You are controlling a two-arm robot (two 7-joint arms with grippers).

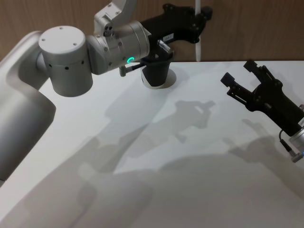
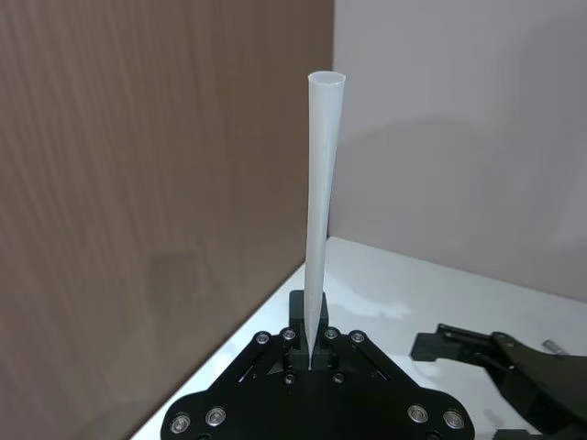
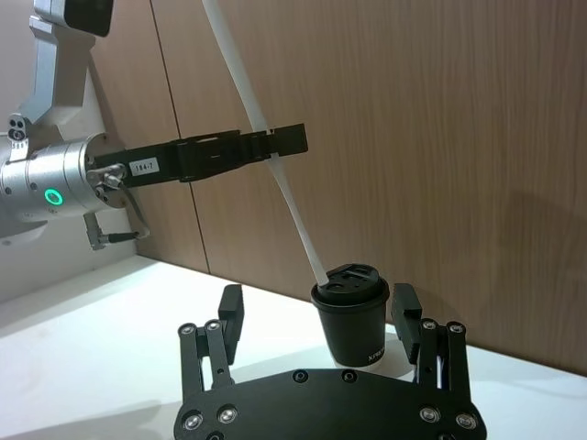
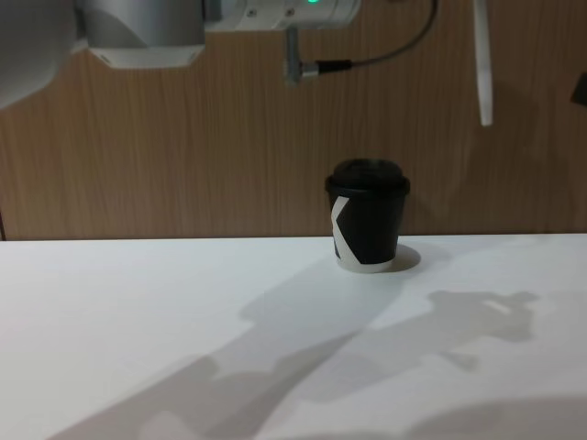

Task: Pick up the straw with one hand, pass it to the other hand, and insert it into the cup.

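Observation:
The white straw (image 1: 198, 42) hangs nearly upright above the table's far edge, with my left gripper (image 1: 198, 21) shut on it partway up its length. In the left wrist view the straw (image 2: 323, 183) rises from between the shut fingers. The black lidded cup (image 4: 367, 220) stands upright on the table, and the straw's lower end (image 4: 482, 92) hangs above it and to its right. In the head view the cup (image 1: 154, 76) sits under the left arm. My right gripper (image 1: 237, 72) is open and holds nothing, off to the right above the table. Its wrist view faces the cup (image 3: 353, 316) and the straw (image 3: 266, 137).
The white table (image 1: 142, 166) ends at a wooden wall (image 4: 183, 137) just behind the cup. The bulky left arm (image 1: 66, 61), with its green ring and thin black cable (image 4: 385, 55), reaches across over the cup.

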